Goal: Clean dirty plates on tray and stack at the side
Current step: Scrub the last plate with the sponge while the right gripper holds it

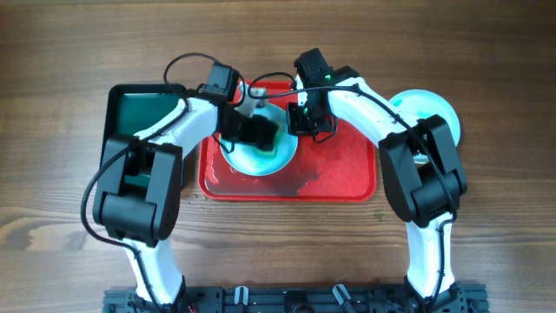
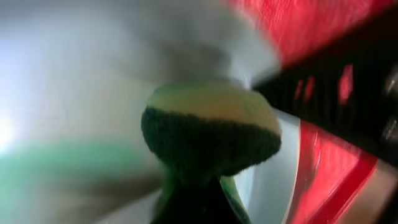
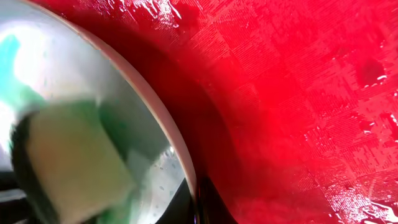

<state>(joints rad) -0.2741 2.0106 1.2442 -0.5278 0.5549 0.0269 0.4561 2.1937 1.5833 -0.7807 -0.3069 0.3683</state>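
Observation:
A pale plate (image 1: 265,156) with a green smear lies on the left half of the red tray (image 1: 339,174). My left gripper (image 1: 254,130) is shut on a yellow-and-green sponge (image 2: 211,124) and presses it onto the plate (image 2: 74,93). My right gripper (image 1: 307,117) is shut on the plate's right rim (image 3: 180,149); the rim sits between its fingers (image 3: 196,205). The sponge also shows in the right wrist view (image 3: 68,162). A pale aqua plate (image 1: 430,109) lies on the table right of the tray, partly hidden by my right arm.
A smaller dark green tray (image 1: 139,113) stands left of the red tray, under my left arm. The red tray's floor (image 3: 298,93) is wet, with a clear puddle by the plate (image 1: 300,181). Wooden table all round.

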